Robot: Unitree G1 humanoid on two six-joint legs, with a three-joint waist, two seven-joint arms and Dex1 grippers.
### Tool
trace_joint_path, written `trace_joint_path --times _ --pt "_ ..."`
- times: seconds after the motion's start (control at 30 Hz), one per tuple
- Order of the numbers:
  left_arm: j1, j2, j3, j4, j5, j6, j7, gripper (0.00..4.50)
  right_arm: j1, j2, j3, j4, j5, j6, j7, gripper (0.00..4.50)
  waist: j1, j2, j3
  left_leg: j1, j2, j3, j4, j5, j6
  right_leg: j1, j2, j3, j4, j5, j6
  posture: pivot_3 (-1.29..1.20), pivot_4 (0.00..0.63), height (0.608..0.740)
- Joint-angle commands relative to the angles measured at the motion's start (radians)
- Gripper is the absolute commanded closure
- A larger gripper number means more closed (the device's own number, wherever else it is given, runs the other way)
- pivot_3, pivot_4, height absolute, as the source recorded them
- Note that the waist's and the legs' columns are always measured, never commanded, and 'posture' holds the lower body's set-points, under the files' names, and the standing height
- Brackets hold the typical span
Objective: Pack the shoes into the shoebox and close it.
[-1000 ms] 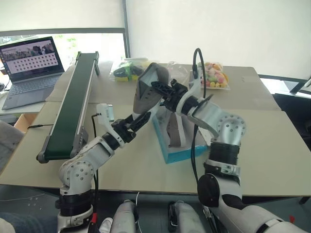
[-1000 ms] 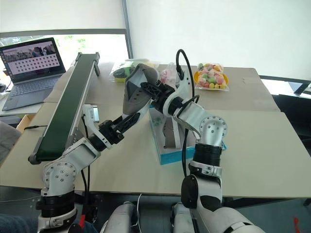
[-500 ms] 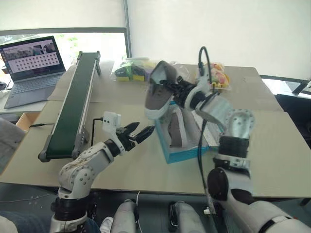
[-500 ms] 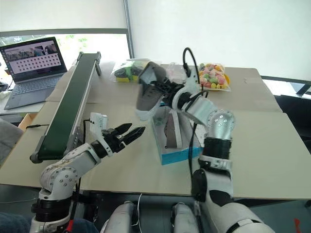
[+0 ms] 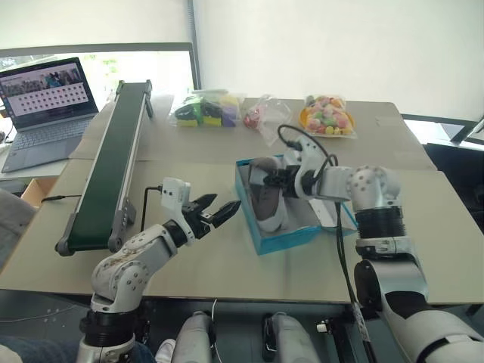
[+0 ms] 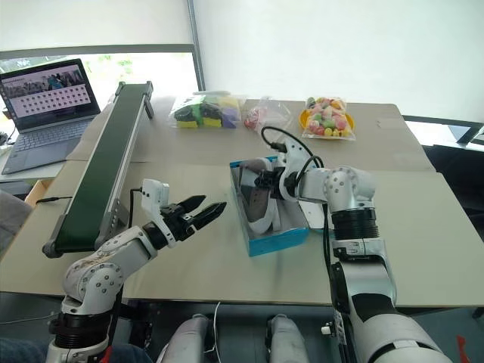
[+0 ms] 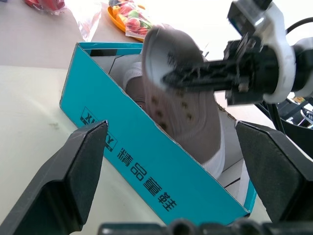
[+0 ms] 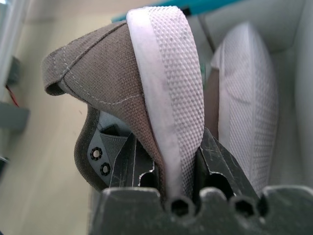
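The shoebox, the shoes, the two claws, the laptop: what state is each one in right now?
Shoebox: open, lid flap folded back.
Held shoe: on edge, partly down in the box.
Other shoe: in the box, sole showing.
Right gripper: shut on the held shoe's sole.
Left gripper: open, holding nothing, beside the box.
Laptop: open, screen lit.
Bags: lying at the table's far side.

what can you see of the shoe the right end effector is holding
The grey canvas slip-on shoe with a white textured rubber sole is pinched at its sole edge by the right end effector. It is tipped on its side, partly lowered into the open turquoise cardboard shoebox, beside the other shoe, which lies sole up inside.
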Motion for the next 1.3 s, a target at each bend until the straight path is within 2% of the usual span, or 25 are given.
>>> trace_joint_path --times 0.03,0.17,0.23,0.3,0.43,0.5,0.83,1.0,1.3 --pt "0.003 -0.006 0.004 -0.033 0.002 -0.015 -0.001 0.06 -0.034 -0.017 0.1 0.047 -0.125 -0.064 0.096 4.0 0.002 0.0 0.0 0.0 0.0 0.0 0.0 0.0 0.0 0.0 0.0 0.0 0.0 0.0 0.0 0.0 0.15 0.707" --pt "0.005 -0.014 0.0 -0.03 0.006 -0.017 -0.001 0.06 -0.063 -0.003 0.236 0.146 -0.272 -0.163 0.205 4.0 0.001 0.0 0.0 0.001 0.0 0.0 0.0 0.0 0.0 0.001 0.0 0.0 0.0 0.0 0.0 0.0 0.15 0.707" --pt "0.007 -0.016 -0.006 -0.031 0.013 -0.018 -0.002 0.06 -0.076 0.006 0.245 0.194 -0.313 -0.193 0.228 4.0 0.001 0.0 0.0 0.002 0.0 0.0 0.0 0.0 0.0 0.002 0.0 0.0 0.0 0.0 0.0 0.0 0.15 0.707" --pt "0.007 -0.018 -0.007 -0.032 0.018 -0.017 -0.004 0.0 -0.087 0.012 0.22 0.216 -0.328 -0.205 0.242 3.08 0.001 0.0 -0.001 0.003 0.0 0.0 0.0 0.0 0.0 0.002 0.0 -0.001 0.0 0.0 0.0 0.0 0.15 0.707" --pt "0.012 -0.016 -0.003 -0.036 0.022 -0.016 -0.004 0.0 -0.116 0.01 0.144 0.17 -0.322 -0.169 0.245 1.74 0.004 0.0 0.0 0.003 0.0 0.0 0.0 0.0 0.0 0.002 -0.001 -0.001 0.0 0.0 0.0 0.0 0.15 0.707" --pt "0.015 -0.015 -0.002 -0.041 0.019 -0.012 -0.003 0.0 -0.127 0.003 0.102 0.116 -0.303 -0.132 0.248 1.22 0.008 0.0 0.0 0.002 0.0 0.0 0.0 0.0 0.0 0.001 -0.001 -0.001 0.0 0.0 0.0 0.0 0.15 0.707" --pt "0.015 -0.006 -0.004 -0.039 0.01 0.0 -0.011 0.0 -0.157 -0.057 -0.071 -0.136 -0.278 0.017 0.234 1.22 0.013 0.001 0.0 -0.002 0.0 0.002 0.0 0.0 0.0 -0.004 -0.001 0.0 0.0 0.001 0.002 0.0 0.15 0.707" --pt "0.011 -0.007 -0.01 -0.033 0.011 0.002 -0.019 0.0 -0.137 -0.032 -0.171 -0.211 -0.268 0.057 0.188 1.22 0.013 0.001 0.0 -0.002 0.0 0.001 0.0 0.0 0.0 -0.004 -0.001 0.0 0.001 0.0 0.0 0.0 0.15 0.707" --pt "-0.017 0.0 -0.008 -0.001 0.017 0.001 -0.038 0.0 -0.036 0.05 -0.162 -0.294 -0.267 0.109 0.164 1.22 0.013 0.001 0.0 -0.001 0.0 0.002 0.0 0.0 0.0 -0.003 -0.001 0.0 0.001 0.0 0.0 0.0 0.15 0.707"
